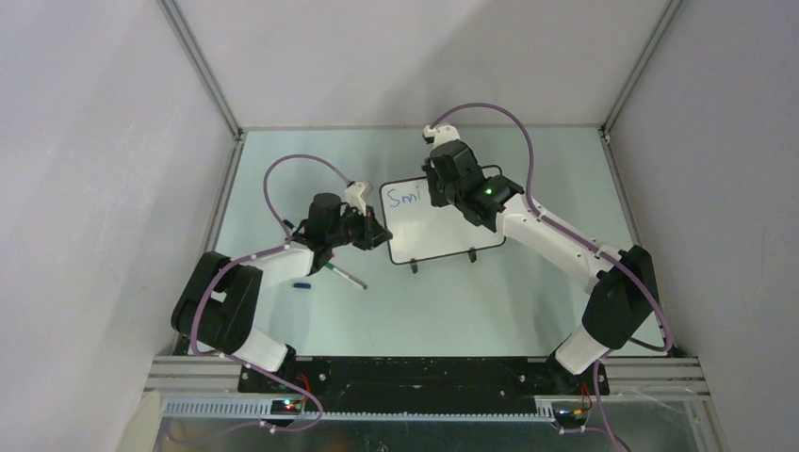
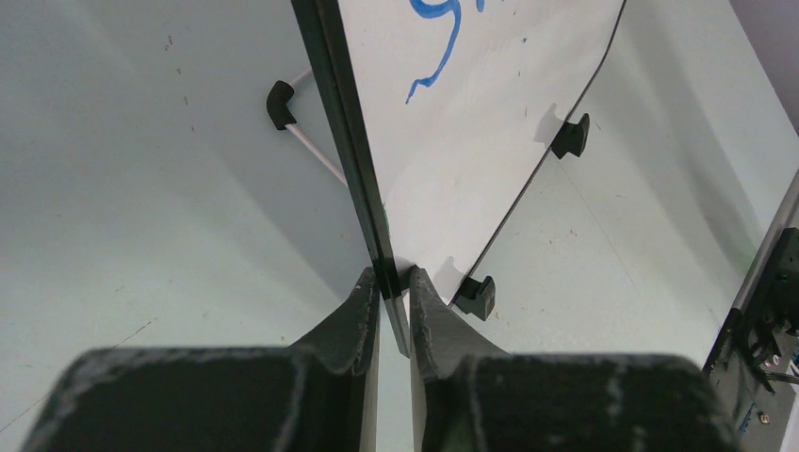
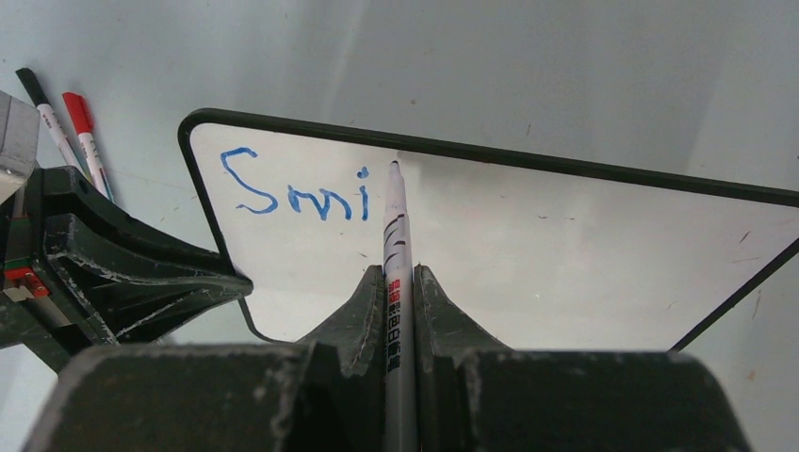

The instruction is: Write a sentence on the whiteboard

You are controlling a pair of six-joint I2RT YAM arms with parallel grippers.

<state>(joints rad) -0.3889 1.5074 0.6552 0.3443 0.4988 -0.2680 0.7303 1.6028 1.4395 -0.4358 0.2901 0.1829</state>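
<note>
The whiteboard (image 1: 448,235) stands upright on small black feet (image 2: 571,136) mid-table. Blue writing, the sentence (image 3: 294,185), reads "Smi" at its top left corner, also seen as the sentence (image 1: 403,198) from above. My left gripper (image 2: 394,280) is shut on the whiteboard's black left edge, the whiteboard (image 2: 471,141) face running away to the right. My right gripper (image 3: 399,275) is shut on a white marker (image 3: 396,221) that points at the whiteboard (image 3: 565,254). Its tip sits just right of the "i". Whether it touches I cannot tell.
A loose pen (image 1: 347,276) and a small blue cap (image 1: 301,283) lie on the table below the left arm. A black-capped pen (image 3: 40,105) and a red-capped pen (image 3: 85,139) lie beyond the board's left edge. Grey enclosure walls stand on three sides.
</note>
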